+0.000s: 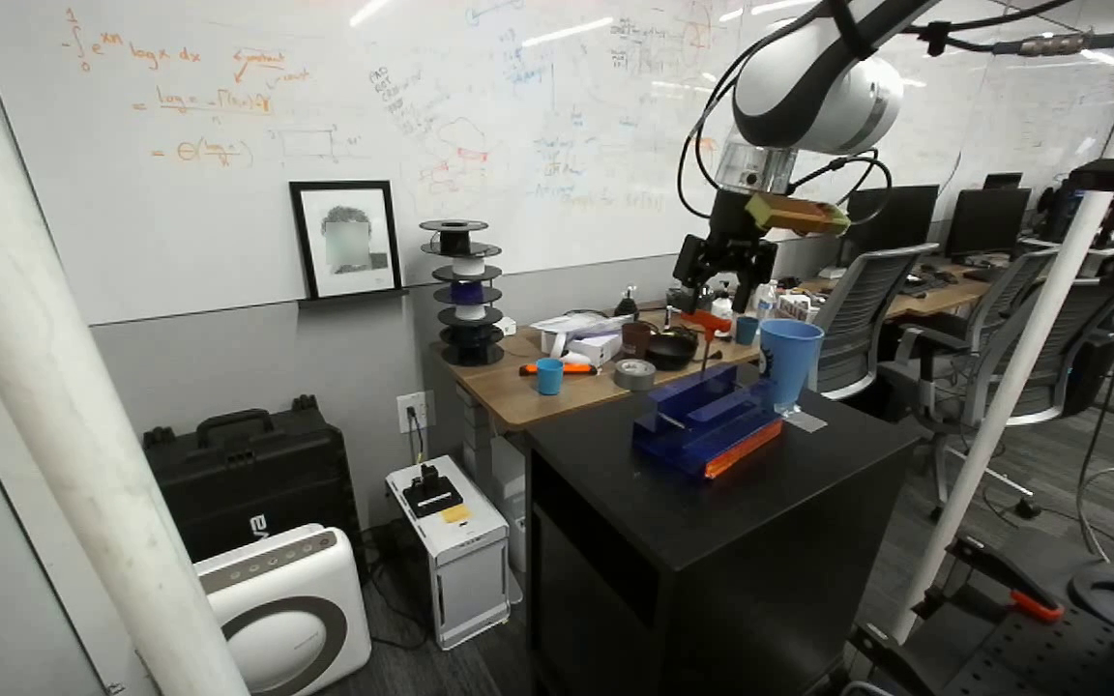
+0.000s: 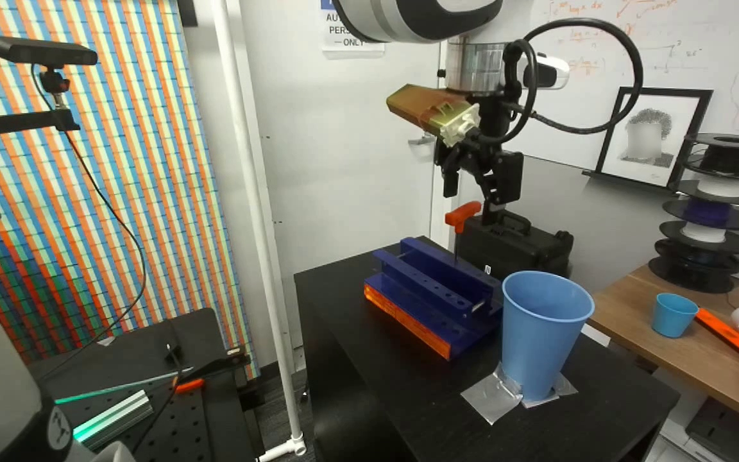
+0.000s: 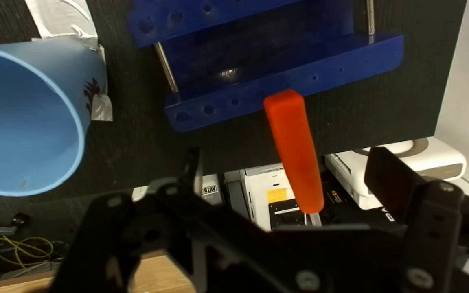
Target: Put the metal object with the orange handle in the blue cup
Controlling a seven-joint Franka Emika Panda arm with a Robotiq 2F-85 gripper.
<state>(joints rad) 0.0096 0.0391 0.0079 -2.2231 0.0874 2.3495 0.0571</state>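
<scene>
The orange-handled metal tool [image 1: 709, 320] stands upright, its thin shaft down at the dark blue holder [image 1: 678, 435]. It also shows in an exterior view [image 2: 462, 215] and in the wrist view [image 3: 296, 152]. The tall blue cup [image 1: 789, 362] stands upright beside the holder; it also shows in an exterior view [image 2: 541, 333] and at the left of the wrist view [image 3: 18, 118]. My gripper [image 1: 718, 298] points down, just above the handle. In the wrist view the gripper [image 3: 285, 156] is open, with the handle between its fingers, apart from both. The shaft's lower end is hidden.
Silver tape [image 2: 494, 393] lies around the cup's base on the black cabinet top [image 2: 408, 378]. A brown desk [image 1: 509, 391] behind holds a small blue cup [image 1: 549, 375], a tape roll [image 1: 634, 375] and a black bowl. A white pole [image 2: 257, 218] stands near the cabinet.
</scene>
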